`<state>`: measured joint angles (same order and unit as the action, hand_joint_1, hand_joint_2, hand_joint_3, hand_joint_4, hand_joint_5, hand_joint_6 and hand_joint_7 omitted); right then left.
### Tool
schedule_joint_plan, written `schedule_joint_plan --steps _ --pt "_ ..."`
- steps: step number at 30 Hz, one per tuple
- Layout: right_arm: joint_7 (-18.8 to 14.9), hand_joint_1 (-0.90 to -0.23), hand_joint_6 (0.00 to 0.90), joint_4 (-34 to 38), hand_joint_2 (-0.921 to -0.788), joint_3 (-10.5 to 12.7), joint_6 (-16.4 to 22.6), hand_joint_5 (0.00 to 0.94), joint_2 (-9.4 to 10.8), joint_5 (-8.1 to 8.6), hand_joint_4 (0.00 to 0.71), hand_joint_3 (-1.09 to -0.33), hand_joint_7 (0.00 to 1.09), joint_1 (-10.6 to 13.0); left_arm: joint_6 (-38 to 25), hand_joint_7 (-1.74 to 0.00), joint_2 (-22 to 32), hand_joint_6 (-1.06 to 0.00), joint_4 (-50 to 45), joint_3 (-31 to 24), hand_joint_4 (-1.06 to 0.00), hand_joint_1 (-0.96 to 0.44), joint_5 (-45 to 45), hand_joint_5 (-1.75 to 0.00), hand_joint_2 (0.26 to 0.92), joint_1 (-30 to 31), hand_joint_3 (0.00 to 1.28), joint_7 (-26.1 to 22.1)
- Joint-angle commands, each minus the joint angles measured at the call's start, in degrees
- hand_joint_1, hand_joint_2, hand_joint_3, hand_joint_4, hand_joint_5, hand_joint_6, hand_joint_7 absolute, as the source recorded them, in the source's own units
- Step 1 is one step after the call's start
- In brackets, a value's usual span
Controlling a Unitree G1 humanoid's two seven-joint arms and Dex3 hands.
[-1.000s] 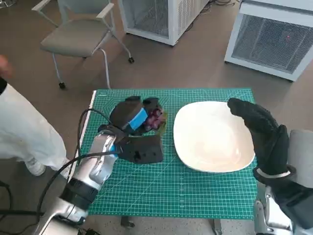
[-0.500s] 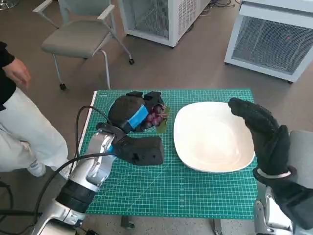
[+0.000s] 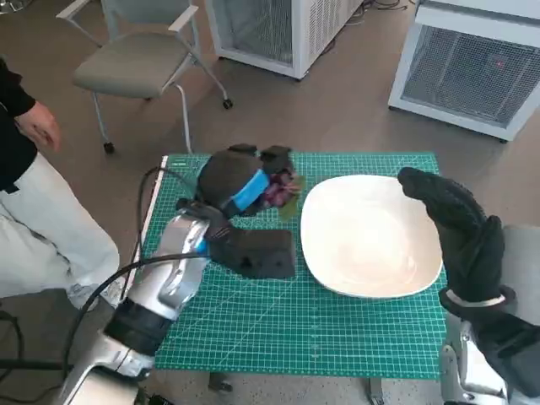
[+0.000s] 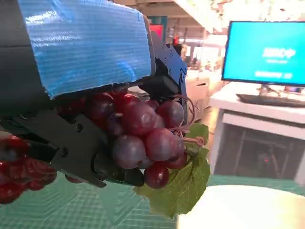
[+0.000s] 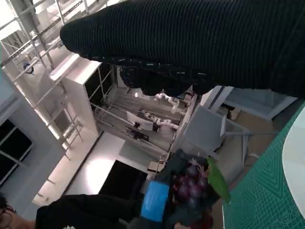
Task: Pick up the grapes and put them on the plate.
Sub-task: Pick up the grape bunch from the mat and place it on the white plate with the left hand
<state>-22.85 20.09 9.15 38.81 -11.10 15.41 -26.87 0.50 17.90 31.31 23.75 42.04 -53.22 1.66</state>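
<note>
Two hands appear above the green gridded cutting mat [image 3: 295, 337]: nearest, the black-gloved right hand [image 3: 460, 232], raised with fingers extended and together, holding nothing, over the near right rim of the white rounded-square plate [image 3: 363, 245]. Farther left, the blue-taped black left hand [image 3: 240, 181] grips the bunch of dark red grapes with a green leaf [image 4: 147, 138], lifted clear of the mat just beside the plate's left edge. Beyond stands a grey chair [image 3: 135, 63].
</note>
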Motion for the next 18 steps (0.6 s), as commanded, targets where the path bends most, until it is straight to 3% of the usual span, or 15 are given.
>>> schedule_joint_plan --steps 1,9,18 --pt "0.11 -0.606 -0.001 -0.4 -0.921 0.25 -0.11 0.003 -0.56 -0.46 0.333 -0.73 0.69 0.98 2.31 -1.26 -3.69 -0.59 5.0 1.76 -0.63 0.0 -0.07 -1.16 0.918 -4.72 0.11 0.3" --pt "0.37 -0.606 0.0 -1.91 -0.921 0.54 -0.43 0.003 -1.06 -0.62 0.333 -0.729 0.69 1.7 7.42 -1.17 -9.06 -0.63 17.41 3.35 -0.71 0.0 -0.95 -1.15 0.908 -11.7 0.08 1.51" --pt "0.84 -0.606 0.0 -3.09 -0.921 0.71 -0.87 0.003 -1.33 -0.8 0.334 -0.728 0.69 2.25 10.82 -1.22 -14.51 -0.63 29.92 1.93 -0.69 0.0 -5.09 -1.12 0.918 -19.32 0.07 -2.82"
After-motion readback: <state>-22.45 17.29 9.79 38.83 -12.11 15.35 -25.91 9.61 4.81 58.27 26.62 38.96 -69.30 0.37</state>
